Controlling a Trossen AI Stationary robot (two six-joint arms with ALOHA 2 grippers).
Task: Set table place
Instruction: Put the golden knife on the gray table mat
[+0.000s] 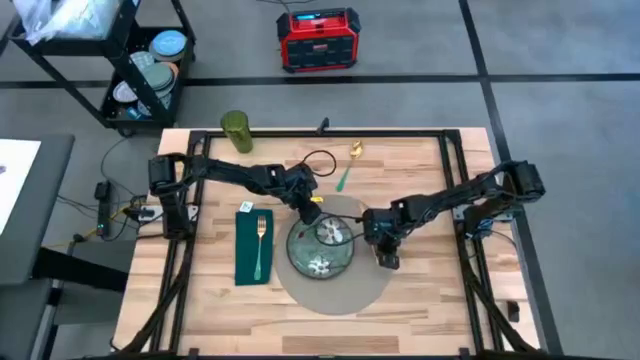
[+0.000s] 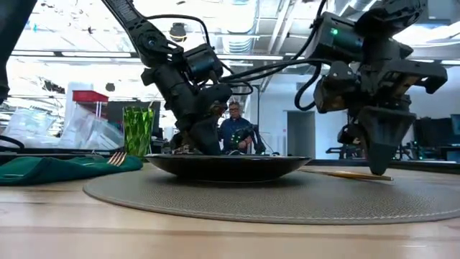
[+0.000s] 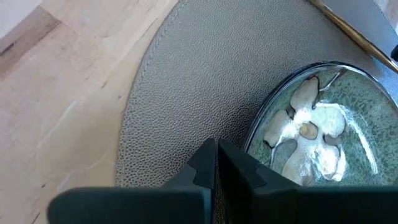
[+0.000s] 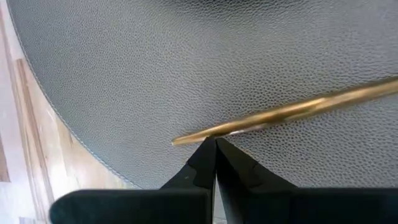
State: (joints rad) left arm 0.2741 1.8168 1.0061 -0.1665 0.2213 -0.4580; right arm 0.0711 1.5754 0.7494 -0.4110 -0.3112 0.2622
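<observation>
On the left of my light, striped butcher-block wooden tabletop (image 1: 420,300) a folded dark green cloth napkin (image 1: 252,248) lies with a gold metal fork (image 1: 261,243) on top of it, and beyond that, at the far edge, stands a green ribbed glass tumbler (image 1: 236,131). Just right of the napkin lies the large flat round grey-beige placemat (image 1: 335,296), and on its left half sits the small round green floral plate (image 1: 320,250). My left gripper (image 3: 216,163) hangs low over the placemat at the plate's far-left rim, its fingers pressed together on nothing; in the left wrist view the plate's rim is just beside the tips. Near the far edge of the tabletop lies a spoon with a gold bowl (image 1: 355,150) and a green handle. My right gripper (image 4: 216,149) is down on the right part of the placemat, right of the plate, fingers closed tip to tip, with the tip of a gold knife blade touching the tips as it lies flat on the mat.
</observation>
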